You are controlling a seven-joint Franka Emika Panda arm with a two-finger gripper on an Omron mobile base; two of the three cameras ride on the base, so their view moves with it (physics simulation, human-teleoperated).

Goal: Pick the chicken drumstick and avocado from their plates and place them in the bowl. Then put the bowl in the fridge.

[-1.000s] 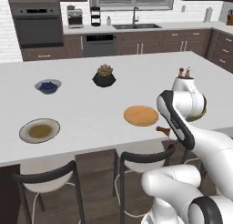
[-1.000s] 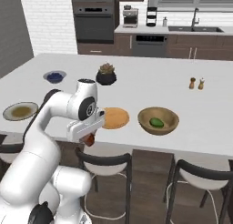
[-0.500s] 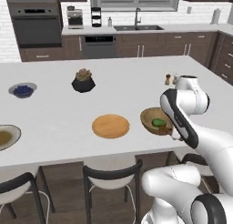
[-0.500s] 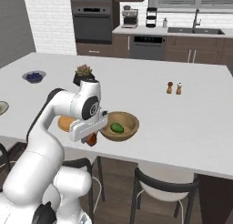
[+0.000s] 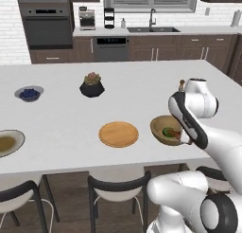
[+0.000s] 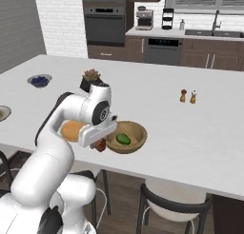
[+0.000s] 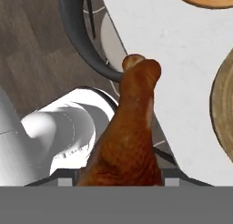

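Note:
My gripper [image 6: 99,143] is shut on the chicken drumstick [image 7: 132,127], a reddish-brown lumpy piece that also shows as the drumstick [image 6: 100,145] hanging at the counter's front edge, just left of the bowl [image 6: 126,135]. In the brown wooden bowl [image 5: 163,128] lies the dark green avocado [image 6: 123,139]. From the left base view the gripper [image 5: 178,132] sits at the bowl's right rim. The tan wooden plate [image 5: 118,134] lies bare to the left of the bowl. The pale-rimmed dish [image 5: 7,143] rests at the far left edge. The fridge is out of view.
A black plant pot [image 5: 91,85] and a small grey bowl of blueberries [image 5: 29,93] stand farther back on the white counter [image 5: 142,85]. Salt and pepper shakers [image 6: 188,96] stand to the right. Dark stools [image 5: 116,189] line the counter's front.
The base has driven to the right, so the whole scene has slid left and the bowl has come close. The gripper has kept its hold on the drumstick.

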